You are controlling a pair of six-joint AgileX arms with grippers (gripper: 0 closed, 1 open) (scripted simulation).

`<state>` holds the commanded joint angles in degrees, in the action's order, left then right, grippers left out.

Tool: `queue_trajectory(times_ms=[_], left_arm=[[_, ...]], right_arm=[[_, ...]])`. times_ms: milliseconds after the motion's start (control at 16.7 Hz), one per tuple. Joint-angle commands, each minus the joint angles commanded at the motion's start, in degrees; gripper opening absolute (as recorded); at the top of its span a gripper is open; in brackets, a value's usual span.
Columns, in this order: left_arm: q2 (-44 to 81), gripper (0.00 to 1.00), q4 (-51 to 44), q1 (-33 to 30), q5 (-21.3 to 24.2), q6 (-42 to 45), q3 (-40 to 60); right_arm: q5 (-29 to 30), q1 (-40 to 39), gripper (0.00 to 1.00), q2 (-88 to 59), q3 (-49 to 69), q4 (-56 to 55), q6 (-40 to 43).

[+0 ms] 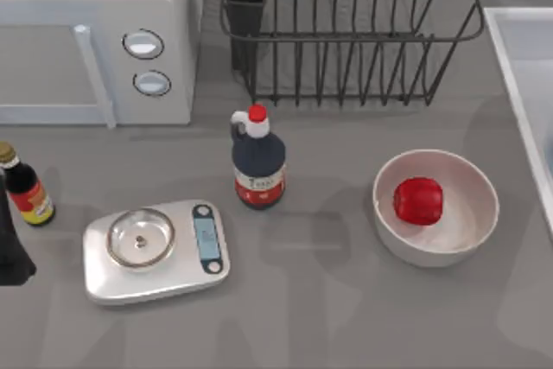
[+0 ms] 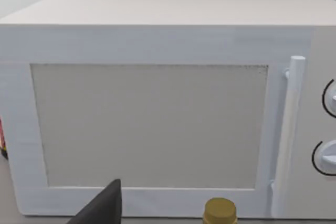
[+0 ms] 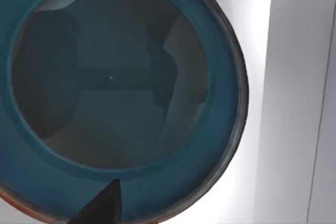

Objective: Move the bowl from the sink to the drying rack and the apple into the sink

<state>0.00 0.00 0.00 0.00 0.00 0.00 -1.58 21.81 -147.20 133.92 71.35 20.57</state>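
The dark teal bowl [image 3: 113,87] with a reddish band at its rim lies in the white sink [image 3: 294,77], seen from straight above in the right wrist view. My right gripper [image 3: 168,220] hovers over it, open; one dark fingertip [image 3: 102,205] shows above the bowl's rim, and the shadow in the bowl shows the jaws spread. The sink's rim [image 1: 511,62] runs along the table's right edge. The red apple [image 1: 418,200] rests inside a white bowl [image 1: 471,213] left of the sink. The black drying rack [image 1: 346,32] stands at the back. My left gripper [image 2: 168,220] is parked open in front of the microwave.
A white microwave [image 1: 95,32] fills the back left. A dark sauce bottle with a red cap [image 1: 257,162] stands mid-table, a silver kitchen scale [image 1: 155,250] sits front left, and a small gold-capped bottle [image 1: 26,189] is beside my left arm [image 1: 10,252].
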Motion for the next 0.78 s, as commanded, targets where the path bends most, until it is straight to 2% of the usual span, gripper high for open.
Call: queue_trajectory(times_ms=[540, 780], left_arm=[[0.0, 1.0, 0.0, 0.0, 0.0, 0.0, 0.0], [0.0, 1.0, 0.0, 0.0, 0.0, 0.0, 0.0]], right_arm=[[0.13, -0.1, 1.0, -7.36, -6.75, -14.16, -0.39], [0.14, -0.12, 1.0, -7.91, -7.25, -15.18, -0.41]])
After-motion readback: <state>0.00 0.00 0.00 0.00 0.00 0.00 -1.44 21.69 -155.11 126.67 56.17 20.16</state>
